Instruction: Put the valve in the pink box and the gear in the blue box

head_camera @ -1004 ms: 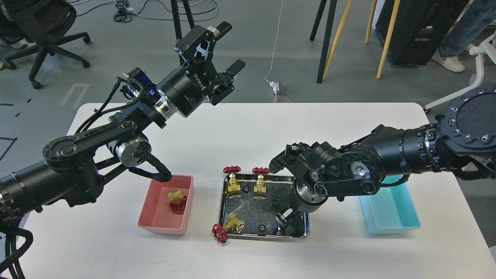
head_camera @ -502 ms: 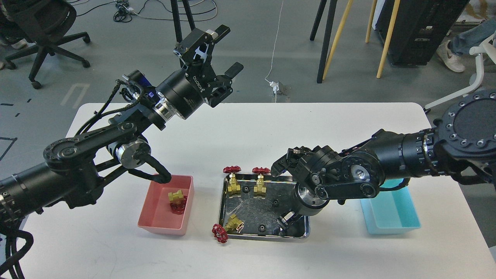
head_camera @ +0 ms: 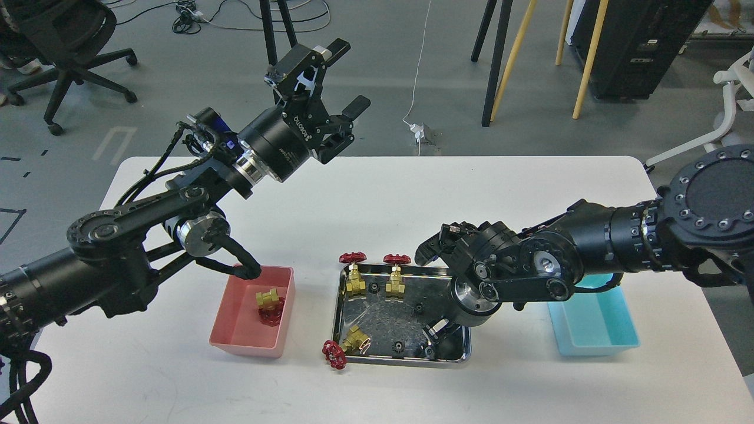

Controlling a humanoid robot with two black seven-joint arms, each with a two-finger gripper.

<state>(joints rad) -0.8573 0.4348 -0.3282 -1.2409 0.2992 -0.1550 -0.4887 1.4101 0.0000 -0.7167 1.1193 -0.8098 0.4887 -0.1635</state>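
White table (head_camera: 377,194) bears a steel tray (head_camera: 337,306), our landmark. Left of it, the pink box (head_camera: 235,324) holds one valve (head_camera: 270,305); right, the blue box (head_camera: 595,335). Three valves stand at the tray, several small black gears inside. Our left gripper (head_camera: 347,88) hangs spread wide, far behind; our right gripper (head_camera: 433,340) dips into the tray's near right corner, spread unclear.

From my head I look forward and down across the white table (head_camera: 377,194), close in, floor visible beyond its far edge.
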